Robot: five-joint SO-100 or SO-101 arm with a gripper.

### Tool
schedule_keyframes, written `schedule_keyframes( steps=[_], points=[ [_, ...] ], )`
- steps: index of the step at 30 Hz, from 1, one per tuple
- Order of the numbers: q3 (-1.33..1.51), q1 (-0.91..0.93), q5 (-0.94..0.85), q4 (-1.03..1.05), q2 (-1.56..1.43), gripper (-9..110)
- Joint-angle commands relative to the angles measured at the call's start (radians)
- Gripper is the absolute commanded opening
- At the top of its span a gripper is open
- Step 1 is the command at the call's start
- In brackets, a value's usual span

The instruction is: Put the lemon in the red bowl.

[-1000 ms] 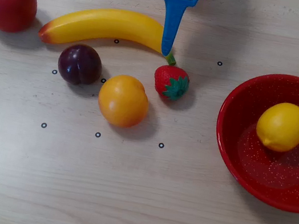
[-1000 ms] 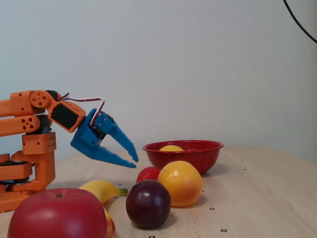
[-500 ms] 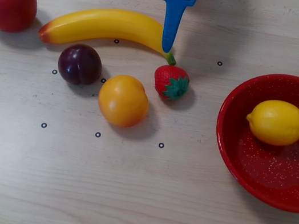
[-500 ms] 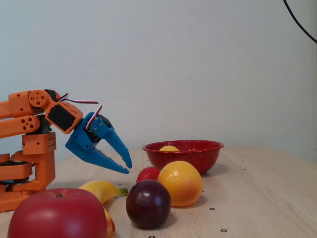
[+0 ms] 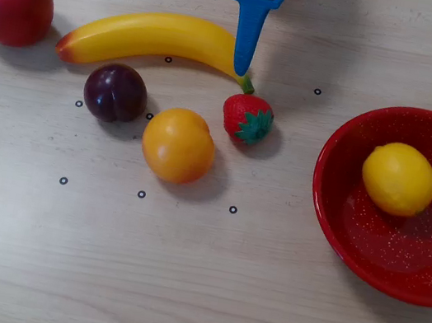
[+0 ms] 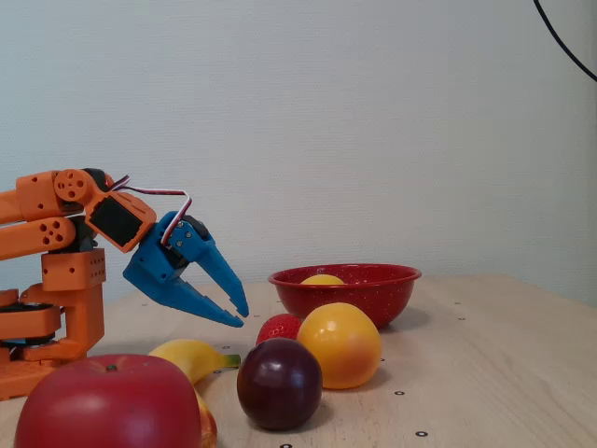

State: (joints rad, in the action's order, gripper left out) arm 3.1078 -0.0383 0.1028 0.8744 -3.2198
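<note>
The lemon [image 5: 399,178] already lies inside the red bowl [image 5: 335,199], well apart from the claw [image 6: 237,312], which is slightly spread and empty; only retreat seems left.

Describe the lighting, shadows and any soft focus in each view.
Overhead view: even, diffuse light; soft short shadows lie beside the orange, plum and strawberry; a faint sheen shows inside the red bowl around the lemon. Fixed view: flat light against a pale wall; the near apple is slightly soft, the gripper sharper.
</note>
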Motion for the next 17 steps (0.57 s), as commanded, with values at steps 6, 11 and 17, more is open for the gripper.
schedule_keyframes(
  steps=[6,11,17],
  points=[
    [0.011,-0.012,-0.064,0.006,-0.011,0],
    [0.011,-0.012,-0.064,0.006,-0.011,0],
    [0.011,-0.012,-0.064,0.006,-0.011,0]
  ],
)
